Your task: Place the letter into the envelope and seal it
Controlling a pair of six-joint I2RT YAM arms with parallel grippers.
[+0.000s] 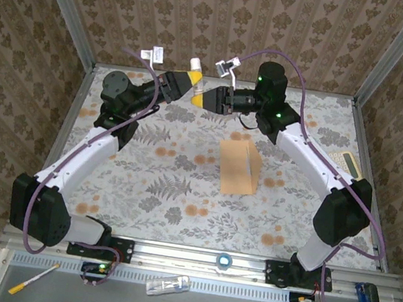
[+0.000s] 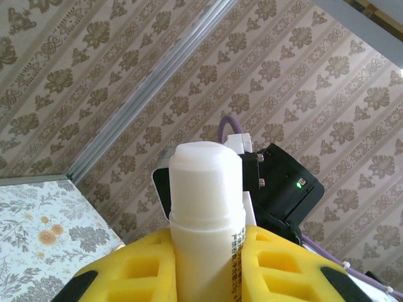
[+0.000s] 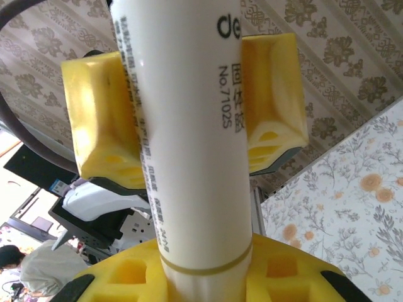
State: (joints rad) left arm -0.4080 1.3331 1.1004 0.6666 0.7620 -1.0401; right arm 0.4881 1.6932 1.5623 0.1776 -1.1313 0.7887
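1. Left gripper (image 2: 204, 248): clamped narrow on the upper part of the glue stick (image 3: 189, 126), below its cap.
2. Right gripper (image 3: 204, 270): clamped on the same stick's lower body.
3. Envelope (image 1: 238, 168): on the bench (image 1: 143, 188), mid-field, well apart from both grippers. I cannot tell whether the letter is inside.
4. Hazard, in my judgement: an off-axis pull could twist the stick loose, dropping it or its cap.
5. Legible print: "No.7102S", Chinese characters, and a cut-off logo starting "de".
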